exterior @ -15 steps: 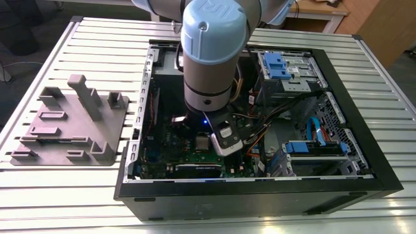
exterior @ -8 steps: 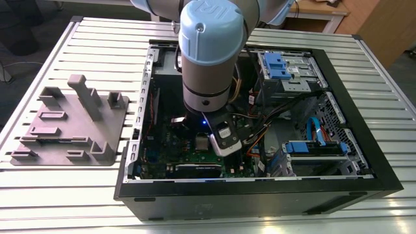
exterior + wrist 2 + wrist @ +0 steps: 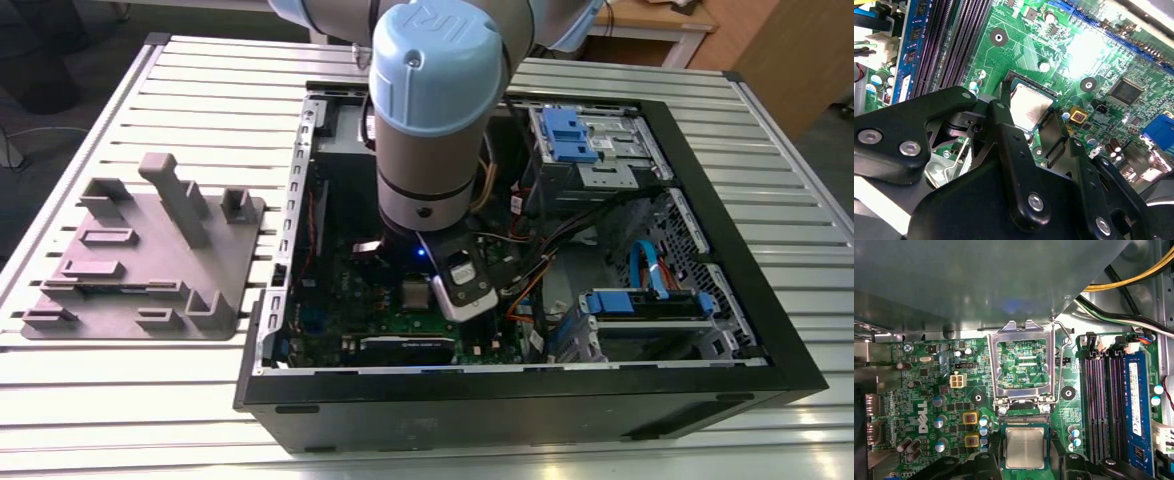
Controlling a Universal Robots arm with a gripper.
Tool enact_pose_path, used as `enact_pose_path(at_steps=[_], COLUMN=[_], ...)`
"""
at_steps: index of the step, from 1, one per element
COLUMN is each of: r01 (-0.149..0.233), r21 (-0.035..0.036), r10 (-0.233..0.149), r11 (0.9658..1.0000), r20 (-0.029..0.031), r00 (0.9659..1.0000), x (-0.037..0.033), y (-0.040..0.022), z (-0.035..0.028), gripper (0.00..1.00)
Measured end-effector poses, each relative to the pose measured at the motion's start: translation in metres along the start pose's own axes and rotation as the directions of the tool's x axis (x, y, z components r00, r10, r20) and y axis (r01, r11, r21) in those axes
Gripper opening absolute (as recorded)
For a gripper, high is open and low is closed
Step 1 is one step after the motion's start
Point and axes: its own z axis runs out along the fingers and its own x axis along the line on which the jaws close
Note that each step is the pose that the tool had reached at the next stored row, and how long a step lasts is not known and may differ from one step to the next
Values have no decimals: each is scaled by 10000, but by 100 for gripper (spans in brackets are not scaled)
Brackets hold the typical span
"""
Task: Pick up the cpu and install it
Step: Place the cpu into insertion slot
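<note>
The cpu [image 3: 1025,447] [image 3: 1029,106], a small square chip with a silvery top, lies flat in the socket on the green motherboard [image 3: 929,390] [image 3: 1089,55]. My gripper [image 3: 1025,462] [image 3: 1029,122] is directly over it. Its black fingers [image 3: 990,457] [image 3: 1004,130] press against two opposite edges of the chip, whose near part they hide. The metal socket frame [image 3: 1021,365] stands swung open just beyond the socket, its lever [image 3: 1061,340] raised. In the exterior view the arm [image 3: 427,140] reaches down into the open computer case [image 3: 747,340].
Black memory slots [image 3: 1104,405] and a blue-labelled memory stick [image 3: 1136,405] run beside the socket. Yellow and black cables [image 3: 1134,275] cross the case wall. Blue drive brackets [image 3: 567,135] sit at the exterior view's right. A grey moulded fixture plate [image 3: 147,250] lies outside the case.
</note>
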Motion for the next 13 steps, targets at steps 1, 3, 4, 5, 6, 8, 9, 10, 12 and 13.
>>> enact_pose_path(at_steps=[1,3,4,5,6,8,9,10,12,13], r01=[0,4,8,12,17,22,28,34,36,36], r21=[-2,1,1,2,2,0,5,12,17,17], r10=[0,-4,-8,-12,-17,-22,-28,-34,-36,-36], r11=[10000,10000,10000,10000,10000,10000,10000,10000,10000,10000], r20=[1,-1,-1,-1,-1,-1,-2,-2,-2,-2], r00=[10000,10000,10000,10000,10000,10000,10000,10000,10000,10000], x=[-8,-20,-20,-20,-21,-20,-20,-20,-19,-19], y=[1,1,1,1,2,11,12,13,13,13], z=[1,0,0,0,2,10,14,18,18,18], gripper=[47,47,47,47,47,47,47,47,47,47])
